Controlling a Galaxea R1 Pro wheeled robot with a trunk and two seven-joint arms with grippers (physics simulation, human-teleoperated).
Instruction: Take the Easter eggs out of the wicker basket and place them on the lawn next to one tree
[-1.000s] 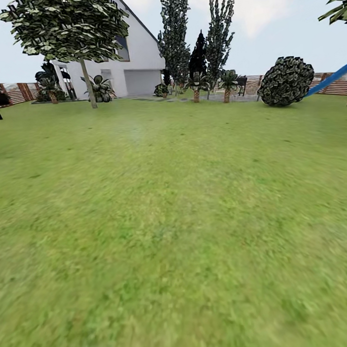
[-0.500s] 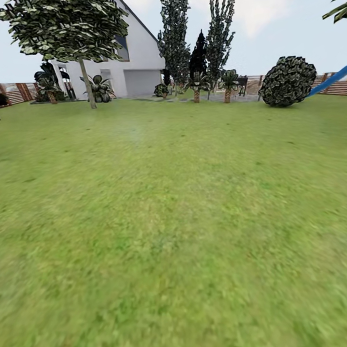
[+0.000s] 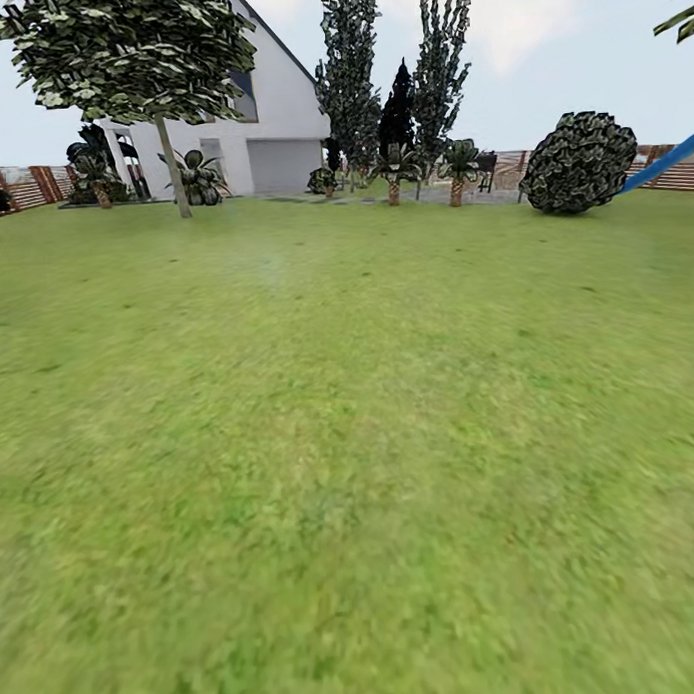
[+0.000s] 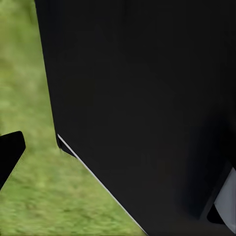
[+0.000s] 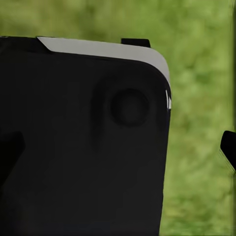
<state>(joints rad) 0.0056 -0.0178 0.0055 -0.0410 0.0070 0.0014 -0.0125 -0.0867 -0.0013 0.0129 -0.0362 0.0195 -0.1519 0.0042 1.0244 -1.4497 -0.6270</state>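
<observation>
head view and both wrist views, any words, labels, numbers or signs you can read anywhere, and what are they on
None can be read.
The white house has bare walls and a plain garage door, with no lettering.
The fence, the tree and the lawn carry no signs.
The wrist views show dark robot body with no markings.

Wide mottled green lawn (image 3: 350,437), pale-trunked tree (image 3: 171,165) upright at its far left edge

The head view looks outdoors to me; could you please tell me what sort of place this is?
Most likely a house's back garden: a wide mottled green lawn runs up to a white gabled house, with a pale-trunked leafy tree and a round dark leafy bush along its far edge.
</observation>
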